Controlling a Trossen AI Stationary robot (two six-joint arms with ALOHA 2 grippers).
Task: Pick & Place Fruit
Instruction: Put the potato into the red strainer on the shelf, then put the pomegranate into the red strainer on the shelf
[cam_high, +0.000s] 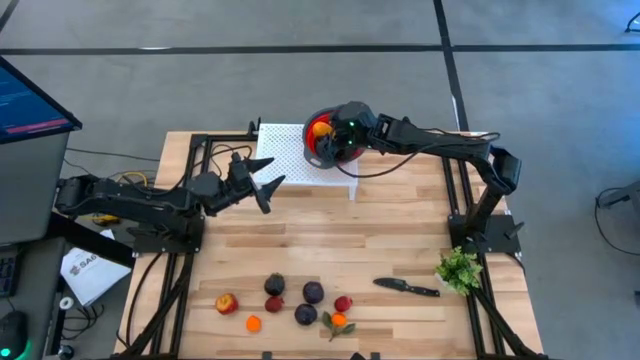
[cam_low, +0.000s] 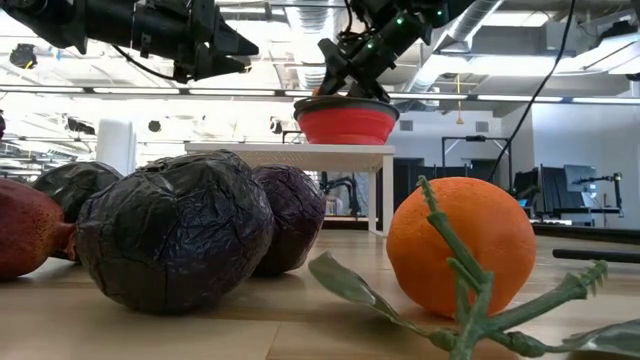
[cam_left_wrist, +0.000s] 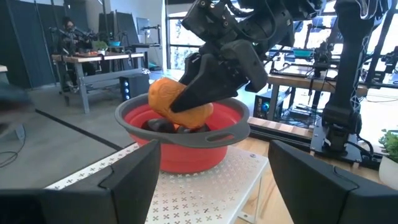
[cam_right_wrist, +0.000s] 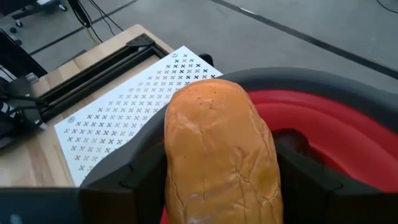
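Observation:
My right gripper (cam_high: 326, 134) is shut on the elongated orange fruit (cam_right_wrist: 217, 155) above the red bowl (cam_left_wrist: 186, 146). The bowl stands on a white perforated stand (cam_high: 290, 152) at the table's far side, with dark pieces (cam_left_wrist: 163, 126) inside it. My left gripper (cam_high: 268, 184) hangs open just left of the stand, facing the bowl and touching nothing. Several fruits lie near the table's near edge: dark purple ones (cam_high: 313, 292), red ones (cam_high: 343, 303), a red-yellow one (cam_high: 227, 303), a small orange one (cam_high: 253, 323) and an orange with green leaves (cam_high: 337, 321). My right gripper pinches the elongated orange fruit between its two fingers (cam_right_wrist: 127, 171), one on each long side (cam_right_wrist: 180, 186). The fingers slant down from the table's right and lie along the fruit. It is lifted clear, tilted, with its free end (cam_left_wrist: 163, 98) over the bowl's rim.
A black knife (cam_high: 405, 287) lies right of the fruit group, with a green leafy bunch (cam_high: 459, 268) by the right arm's base. Bare wood (cam_high: 330, 235) spans the table's middle. A laptop (cam_high: 30, 100) sits off the table's left side.

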